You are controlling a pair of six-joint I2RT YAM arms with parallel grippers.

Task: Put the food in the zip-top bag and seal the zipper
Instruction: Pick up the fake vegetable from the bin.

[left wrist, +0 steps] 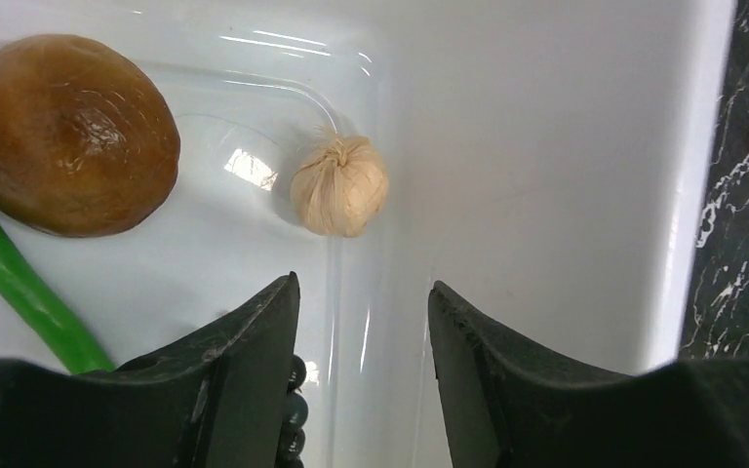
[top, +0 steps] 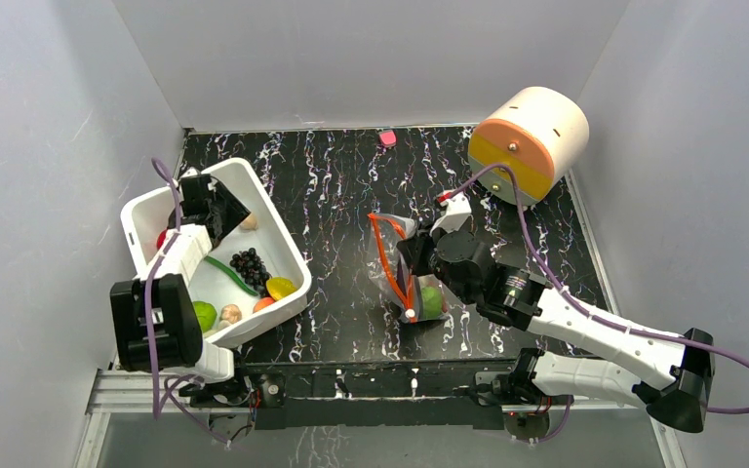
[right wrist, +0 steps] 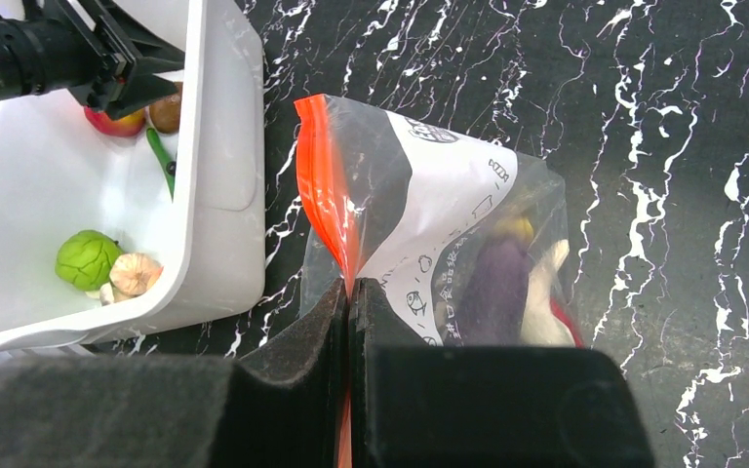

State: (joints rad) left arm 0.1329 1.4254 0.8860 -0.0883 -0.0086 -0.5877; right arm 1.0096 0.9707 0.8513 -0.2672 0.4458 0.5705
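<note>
Near the middle of the desk (top: pixel 351 322) the zip-top bag (right wrist: pixel 449 205) stands propped up. The right jaws are pressed together on its orange zipper (right wrist: pixel 324 185), probably to hold the mouth up for loading. A purple eggplant (right wrist: pixel 497 283) already sits inside. The left jaws hang spread and empty inside the white tub (left wrist: pixel 546 146), just short of a garlic bulb (left wrist: pixel 339 185), seemingly picking the next piece. The desk top is black and marbled, and plain grey walls (top: pixel 351 58) box it in.
</note>
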